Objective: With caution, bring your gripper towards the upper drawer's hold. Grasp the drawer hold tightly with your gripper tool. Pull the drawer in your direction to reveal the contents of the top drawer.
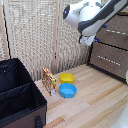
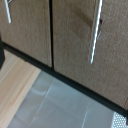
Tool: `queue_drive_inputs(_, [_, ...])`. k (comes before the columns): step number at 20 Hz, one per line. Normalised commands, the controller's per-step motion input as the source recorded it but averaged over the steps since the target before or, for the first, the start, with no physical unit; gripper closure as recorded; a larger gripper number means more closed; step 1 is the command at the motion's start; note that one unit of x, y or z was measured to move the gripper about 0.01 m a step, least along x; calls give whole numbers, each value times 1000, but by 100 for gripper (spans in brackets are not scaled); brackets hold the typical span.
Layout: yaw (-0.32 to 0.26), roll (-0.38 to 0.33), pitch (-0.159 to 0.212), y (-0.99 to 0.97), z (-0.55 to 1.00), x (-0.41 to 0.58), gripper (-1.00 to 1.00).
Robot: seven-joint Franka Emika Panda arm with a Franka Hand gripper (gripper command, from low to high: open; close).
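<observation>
In the exterior view, the bulky white arm reaches in from the top right, and its gripper (image 1: 88, 41) hangs in front of the dresser's left edge. It is apart from the drawer hold (image 1: 117, 32), a thin silver bar on the upper drawer (image 1: 120, 37). The fingers are too blurred to tell if they are open or shut. The wrist view faces two brown drawer fronts turned sideways. The upper drawer (image 2: 80, 55) and its drawer hold (image 2: 95, 32) are a short way off. No fingers show in that view.
The lower drawer (image 1: 107, 62) has a like bar (image 1: 108, 58), which also shows in the wrist view (image 2: 7, 12). On the wooden table (image 1: 95, 100) sit a yellow bowl (image 1: 66, 78), a blue bowl (image 1: 68, 90) and a small patterned box (image 1: 49, 80). A black case (image 1: 17, 95) is at the exterior view's left.
</observation>
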Motion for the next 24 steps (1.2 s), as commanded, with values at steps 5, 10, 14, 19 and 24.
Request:
queue_drive_inputs(5, [101,-229,2,-562,-17,-154,-100])
queue_drive_inputs(10, [143,-163,-23,-595,-10,-191,-100])
queue_drive_inputs(14, [160,-107,-39,-640,-3,-161,-100])
queue_drive_inputs(19, [158,-98,-23,-619,-12,-151,-100])
queue_drive_inputs(24, [58,-34,0,-359,-14,-65,100])
